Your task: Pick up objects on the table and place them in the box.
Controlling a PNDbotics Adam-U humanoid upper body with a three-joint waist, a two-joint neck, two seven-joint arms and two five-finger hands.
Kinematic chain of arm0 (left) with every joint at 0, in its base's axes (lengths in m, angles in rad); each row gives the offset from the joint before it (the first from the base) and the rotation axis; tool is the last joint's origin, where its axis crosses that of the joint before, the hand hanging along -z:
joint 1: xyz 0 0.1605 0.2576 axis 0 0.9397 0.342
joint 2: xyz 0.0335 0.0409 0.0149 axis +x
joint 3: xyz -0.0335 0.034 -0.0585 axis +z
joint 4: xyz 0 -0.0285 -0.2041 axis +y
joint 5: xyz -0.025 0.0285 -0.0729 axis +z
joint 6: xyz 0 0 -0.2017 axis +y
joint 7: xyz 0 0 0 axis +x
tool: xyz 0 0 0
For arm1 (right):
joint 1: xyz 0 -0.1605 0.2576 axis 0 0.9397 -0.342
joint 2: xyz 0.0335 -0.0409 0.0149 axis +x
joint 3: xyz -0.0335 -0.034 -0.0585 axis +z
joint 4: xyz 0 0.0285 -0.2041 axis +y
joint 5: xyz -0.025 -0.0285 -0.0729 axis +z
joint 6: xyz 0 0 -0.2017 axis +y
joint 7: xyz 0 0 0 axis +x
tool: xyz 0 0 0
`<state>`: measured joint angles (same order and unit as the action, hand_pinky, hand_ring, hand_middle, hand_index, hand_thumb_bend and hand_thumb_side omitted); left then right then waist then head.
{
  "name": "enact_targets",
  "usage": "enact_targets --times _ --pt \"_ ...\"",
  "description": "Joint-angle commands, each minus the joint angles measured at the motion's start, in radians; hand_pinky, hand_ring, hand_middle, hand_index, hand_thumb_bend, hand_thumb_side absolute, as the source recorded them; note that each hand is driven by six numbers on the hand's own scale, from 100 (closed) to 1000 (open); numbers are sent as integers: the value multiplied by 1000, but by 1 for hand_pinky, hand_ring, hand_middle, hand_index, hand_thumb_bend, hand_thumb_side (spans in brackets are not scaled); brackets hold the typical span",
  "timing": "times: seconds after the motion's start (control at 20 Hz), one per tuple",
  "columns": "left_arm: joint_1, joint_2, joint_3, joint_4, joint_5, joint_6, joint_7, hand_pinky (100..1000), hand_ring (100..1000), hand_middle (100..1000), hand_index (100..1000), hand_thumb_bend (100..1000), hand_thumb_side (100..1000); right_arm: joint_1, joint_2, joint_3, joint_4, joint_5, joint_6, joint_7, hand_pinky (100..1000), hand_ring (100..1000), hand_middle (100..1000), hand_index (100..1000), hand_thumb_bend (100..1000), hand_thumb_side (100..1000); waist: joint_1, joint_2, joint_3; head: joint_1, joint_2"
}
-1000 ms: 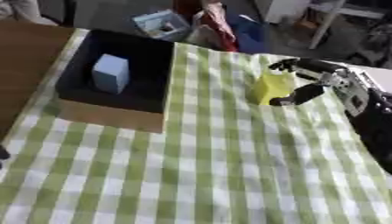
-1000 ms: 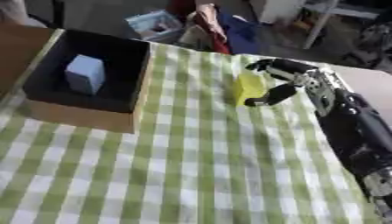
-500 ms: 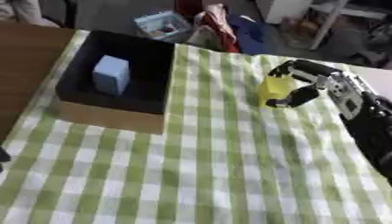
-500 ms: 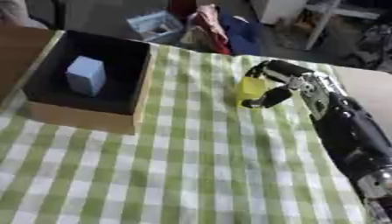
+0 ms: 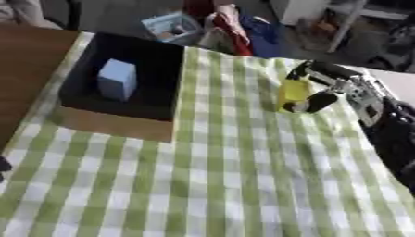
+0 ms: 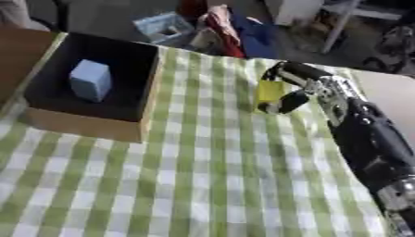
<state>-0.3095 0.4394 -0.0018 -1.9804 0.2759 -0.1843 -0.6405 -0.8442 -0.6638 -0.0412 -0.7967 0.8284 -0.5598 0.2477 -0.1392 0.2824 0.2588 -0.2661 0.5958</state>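
A yellow block [image 5: 292, 94] sits in my right hand [image 5: 329, 87], which is shut on it, fingers curled over its top and the thumb against its lower side. It is held over the green checked cloth [image 5: 219, 176], right of the box. The black-lined cardboard box [image 5: 122, 124] stands at the upper left, and a pale blue block [image 5: 116, 79] lies inside it. Only a dark bit of my left hand [image 5: 3, 165] shows at the left edge.
A wooden table top [image 5: 28, 60] lies left of the box. Beyond the table's far edge are red and blue cloth [image 5: 239, 28], a pale blue container [image 5: 172, 27] and white furniture legs [image 5: 344, 23].
My right hand has closed round the yellow block. The camera has also shifted a little.
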Motion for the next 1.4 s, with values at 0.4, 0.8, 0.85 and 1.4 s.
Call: enact_targets --times 0.4,0.8,0.85,1.4 --pt "-1 15 11 -20 9 4 0 622 524 542 714 100 665 -42 -20 29 -144 -106 -37 22 792 714 414 647 100 107 12 -35 -15 1 -3" --pt "8 17 7 -20 17 8 -3 621 524 543 713 100 659 -123 50 51 -211 -205 -32 87 794 706 411 645 100 100 15 -56 -20 -4 6" --pt "8 17 7 -20 19 9 -4 621 525 543 713 100 659 -134 61 51 -211 -210 -27 92 793 705 411 645 100 100 14 -58 -18 -5 6" --pt "3 17 -7 -20 34 20 -17 621 525 542 712 100 657 -229 203 73 -187 -168 -12 98 787 699 423 660 100 100 5 -75 13 -26 6"
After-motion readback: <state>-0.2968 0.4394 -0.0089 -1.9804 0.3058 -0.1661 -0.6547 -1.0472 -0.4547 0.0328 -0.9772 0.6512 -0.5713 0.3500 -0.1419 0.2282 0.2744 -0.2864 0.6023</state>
